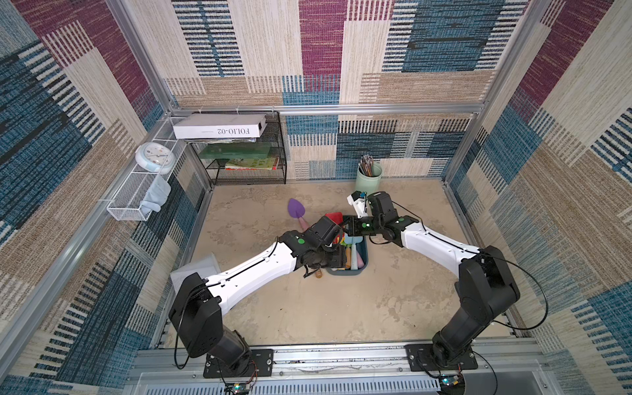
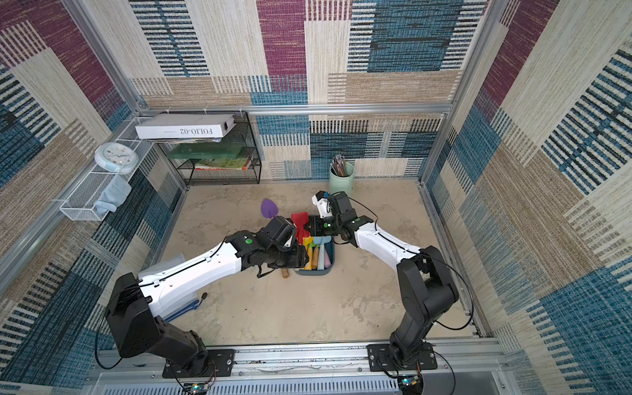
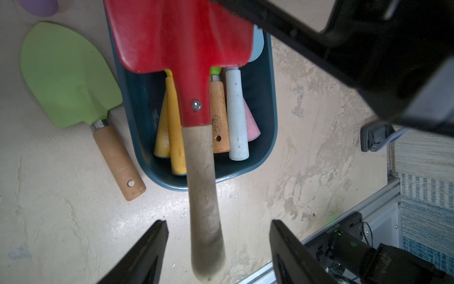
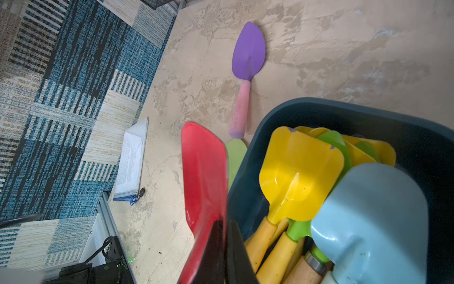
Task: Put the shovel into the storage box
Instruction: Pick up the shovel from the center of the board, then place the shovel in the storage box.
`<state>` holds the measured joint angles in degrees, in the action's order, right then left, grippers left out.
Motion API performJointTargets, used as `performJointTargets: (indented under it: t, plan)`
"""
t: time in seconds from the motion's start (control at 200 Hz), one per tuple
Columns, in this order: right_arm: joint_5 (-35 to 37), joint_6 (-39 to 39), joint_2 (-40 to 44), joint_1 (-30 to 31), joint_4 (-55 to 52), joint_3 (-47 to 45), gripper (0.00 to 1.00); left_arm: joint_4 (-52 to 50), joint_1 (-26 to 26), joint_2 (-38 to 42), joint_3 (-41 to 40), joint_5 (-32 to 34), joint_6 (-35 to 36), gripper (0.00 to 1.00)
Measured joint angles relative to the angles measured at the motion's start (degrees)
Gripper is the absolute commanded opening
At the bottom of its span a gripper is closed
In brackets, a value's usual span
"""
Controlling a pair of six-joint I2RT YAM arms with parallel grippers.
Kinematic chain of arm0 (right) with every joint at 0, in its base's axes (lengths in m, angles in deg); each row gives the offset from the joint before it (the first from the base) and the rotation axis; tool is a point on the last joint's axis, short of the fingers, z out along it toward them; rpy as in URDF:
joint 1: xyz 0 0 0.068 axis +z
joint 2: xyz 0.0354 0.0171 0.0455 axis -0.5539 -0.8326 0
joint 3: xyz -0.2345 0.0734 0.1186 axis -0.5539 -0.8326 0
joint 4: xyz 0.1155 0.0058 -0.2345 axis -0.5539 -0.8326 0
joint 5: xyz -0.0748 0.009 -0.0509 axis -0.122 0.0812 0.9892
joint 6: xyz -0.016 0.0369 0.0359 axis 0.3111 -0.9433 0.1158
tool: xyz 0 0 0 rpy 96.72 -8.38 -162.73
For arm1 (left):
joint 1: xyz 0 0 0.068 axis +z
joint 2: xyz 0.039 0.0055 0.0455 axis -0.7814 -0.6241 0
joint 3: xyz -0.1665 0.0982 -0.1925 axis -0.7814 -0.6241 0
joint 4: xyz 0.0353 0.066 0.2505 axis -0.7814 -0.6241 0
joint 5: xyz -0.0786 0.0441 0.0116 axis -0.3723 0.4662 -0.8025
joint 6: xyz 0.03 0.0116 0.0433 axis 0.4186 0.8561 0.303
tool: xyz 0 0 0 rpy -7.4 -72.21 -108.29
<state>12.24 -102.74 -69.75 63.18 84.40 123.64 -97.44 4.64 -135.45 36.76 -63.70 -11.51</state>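
The left gripper [image 3: 218, 222] is released: its two black fingers [image 3: 147, 253] stand apart on either side of the red shovel [image 3: 181, 37], whose pale wooden handle runs between them without touching either. The right gripper [image 4: 224, 236] is clenched on one edge of that shovel's red blade. The red shovel hangs above the storage box [image 3: 270, 123], blade over the far end and handle reaching out past the near rim.

Inside the box lie yellow shovels [image 4: 299, 172], a light blue shovel [image 4: 373, 216] and wooden and white handles packed side by side. Two handles, one wooden and one yellow, carry small print that is too blurred to read.

A green shovel [image 3: 68, 76] lies on the tabletop [image 1: 342, 307] on the left arm's side, its blade right against or just beside the box's long wall. A purple shovel [image 1: 295, 208] with a pink handle lies farther back, apart from the box.

Bare tabletop stretches from the box to the front rail [image 1: 342, 355] and out toward the right arm's wall. A mesh pouch [image 4: 132, 159] holding printed paper sits at the left edge; its text is too small to read.

At the back, a white box [image 1: 219, 130] on a wire shelf [image 1: 273, 164] reads "FOLIO-02", upside down in both top views. A green cup [image 1: 368, 178] of pencils stands by the back wall.
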Motion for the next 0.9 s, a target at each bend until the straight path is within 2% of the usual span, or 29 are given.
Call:
performJointTargets:
  t: [0.245,0.516,0.902]
  plan:
    - [0.6,0.6,-1.2,0.0,-0.6,1.6,0.00,-0.1,-0.3,1.1,0.2,0.0,0.4,0.80]
    - [1.5,2.3,-3.9,-0.5,-1.6,3.2,0.00,0.2,-0.3,7.6,-2.6,1.8,1.7,0.92]
    - [1.5,4.6,-8.2,-3.1,-2.3,3.7,0.00,2.5,-0.3,12.2,-6.1,3.1,3.3,0.94]
